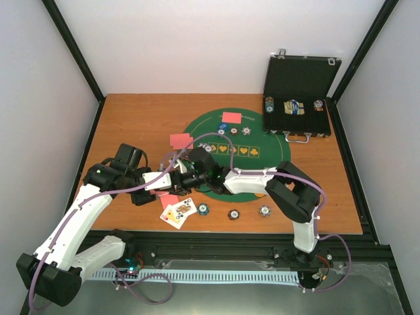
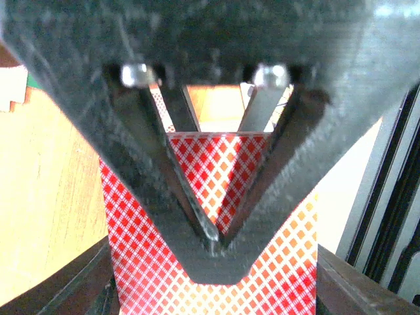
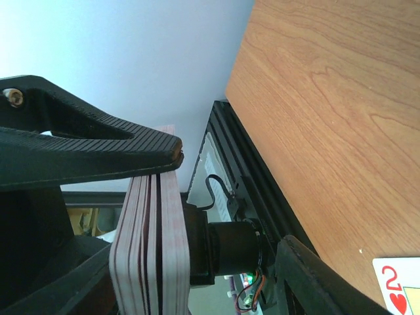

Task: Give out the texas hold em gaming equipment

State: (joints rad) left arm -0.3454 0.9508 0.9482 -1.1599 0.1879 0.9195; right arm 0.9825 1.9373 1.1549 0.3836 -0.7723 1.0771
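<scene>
Where the two wrists meet: above the wooden table (image 1: 131, 125), near its front edge, left of centre.
Left gripper (image 2: 213, 246): about two-thirds open, pinching a deck of red-backed cards (image 2: 275, 275).
Right gripper (image 3: 230, 197): jaws apart around the deck; the upper finger touches its side, the lower stands clear.
Face-up cards (image 1: 178, 213): flat on the wood below the grippers, a single red-backed card (image 1: 168, 200) just beside them.
Poker chips (image 1: 233, 214): three in a row near the front edge.
Green felt (image 1: 262, 161): carries another card and more chips.
Black case (image 1: 298, 98): open, far right corner.
</scene>
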